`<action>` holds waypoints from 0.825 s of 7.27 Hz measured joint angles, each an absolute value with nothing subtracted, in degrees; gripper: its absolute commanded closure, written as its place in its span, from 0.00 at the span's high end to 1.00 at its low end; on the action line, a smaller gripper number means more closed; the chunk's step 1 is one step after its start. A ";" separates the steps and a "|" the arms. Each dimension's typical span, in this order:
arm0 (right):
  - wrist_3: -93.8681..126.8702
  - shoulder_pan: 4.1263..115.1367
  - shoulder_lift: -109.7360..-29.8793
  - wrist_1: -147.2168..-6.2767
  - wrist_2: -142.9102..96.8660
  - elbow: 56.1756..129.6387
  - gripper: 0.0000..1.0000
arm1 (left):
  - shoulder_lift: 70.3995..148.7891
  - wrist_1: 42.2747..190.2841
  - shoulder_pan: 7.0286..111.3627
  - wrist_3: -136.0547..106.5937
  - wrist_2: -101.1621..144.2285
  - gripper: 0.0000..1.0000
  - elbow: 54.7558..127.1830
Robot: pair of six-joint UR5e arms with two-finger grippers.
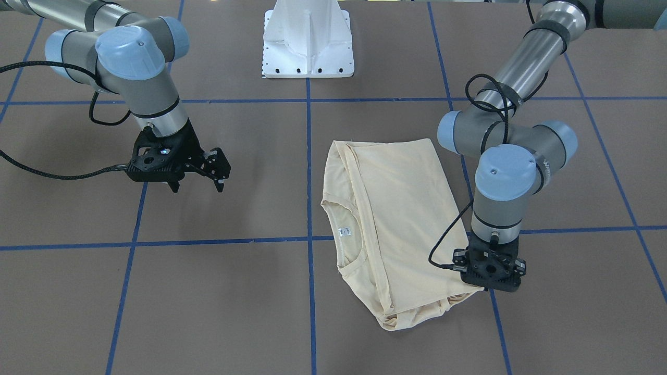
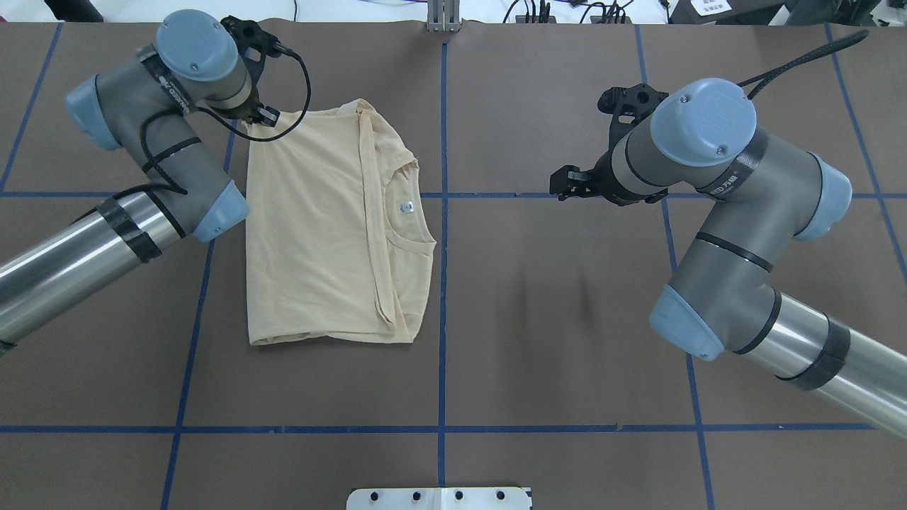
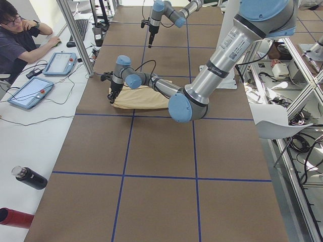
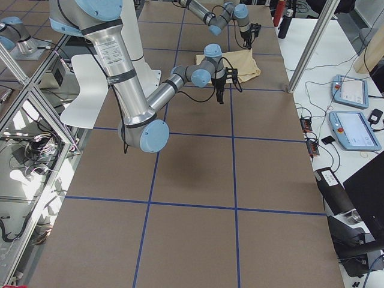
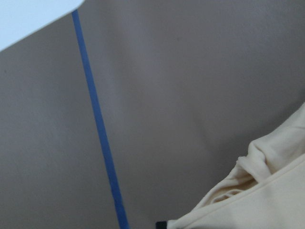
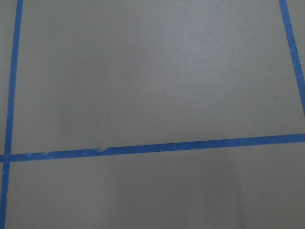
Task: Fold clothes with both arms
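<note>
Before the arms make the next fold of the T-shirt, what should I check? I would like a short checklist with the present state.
1. Left gripper at a corner of the T-shirt: ok.
2. Left gripper's hold on the fabric: cannot tell, its fingers are hidden.
3. Right gripper apart from the T-shirt, over bare table: ok, open.
4. Fabric flat at that corner: not ok, bunched.

Blue-taped table (image 1: 250,291) — pedestal (image 1: 307,47), tablets (image 3: 59,63), bottle (image 3: 30,178)

White lettering on right arm (image 2: 730,212), possibly "RED"; neck label (image 2: 406,207) illegible.
</note>
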State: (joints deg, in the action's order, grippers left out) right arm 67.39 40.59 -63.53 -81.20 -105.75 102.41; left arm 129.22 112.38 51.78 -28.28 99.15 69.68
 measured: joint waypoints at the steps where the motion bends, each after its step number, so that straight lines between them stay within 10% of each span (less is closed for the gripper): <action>1: 68.67 40.15 -61.46 -81.33 -105.62 100.94 1.00 | 127.54 114.93 52.39 -27.64 101.49 1.00 71.01; 6: 83.94 30.92 -39.58 -80.41 -96.12 78.76 0.58 | 120.47 116.27 53.08 -28.25 107.62 1.00 80.89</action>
State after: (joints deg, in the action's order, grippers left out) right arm 83.94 30.92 -39.58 -80.41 -96.12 78.76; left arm 120.47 116.27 53.08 -28.25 107.62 80.89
